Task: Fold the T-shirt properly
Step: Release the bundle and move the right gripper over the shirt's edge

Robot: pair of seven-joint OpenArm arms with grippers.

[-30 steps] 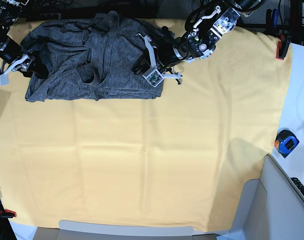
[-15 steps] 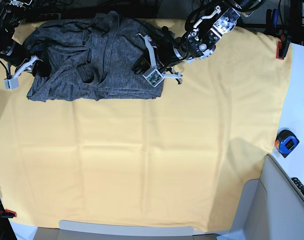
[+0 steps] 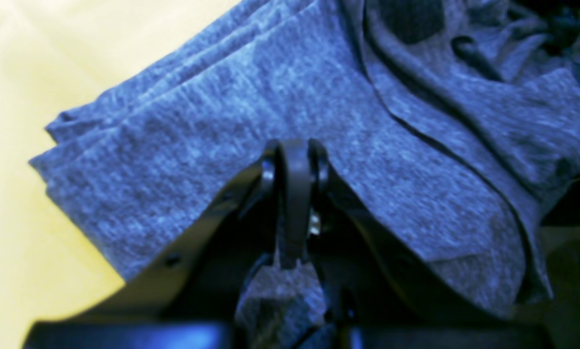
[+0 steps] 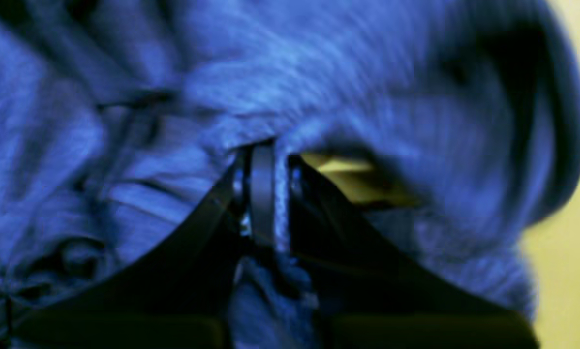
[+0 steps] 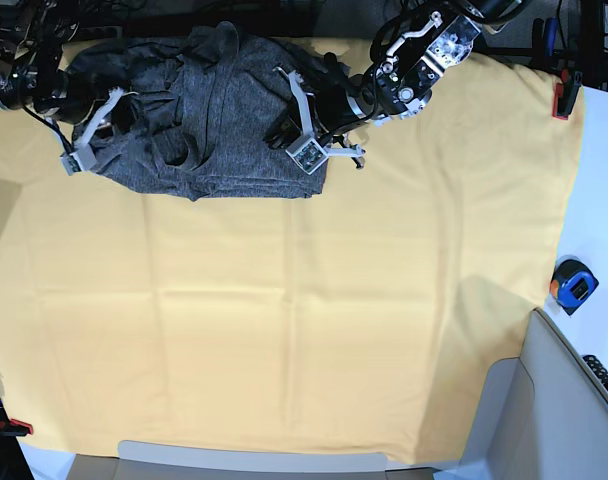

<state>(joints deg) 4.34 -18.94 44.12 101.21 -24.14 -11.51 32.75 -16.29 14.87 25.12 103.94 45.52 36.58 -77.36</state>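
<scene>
Along the far edge of the yellow cloth [image 5: 304, 330], toward the left of the base view, the T-shirt [image 5: 204, 120] is spread in a rumpled grey heap, with loose folds and a strap-like loop of fabric across its middle. At the left end of that heap the right gripper [image 5: 96, 140] is pressed against the shirt's edge, its black fingers angled down toward the cloth; in its wrist view the jaws are drawn together on a bunched fold of grey fabric [image 4: 270, 194], and a sliver of yellow is seen beneath the lifted material just beside them. At the right end of the heap the left gripper [image 5: 306, 140] is laid over the shirt's lower right corner, its fingers pointing down and left. From its wrist view the jaws are seen closed, with nothing caught between them and layered edges of the shirt stacked beyond, over the yellow cloth. Between the two grippers the shirt lies slack, its left end held by the right arm. Farther right, off the cloth, a tape measure [image 5: 573, 284] is set on the white surface.
</scene>
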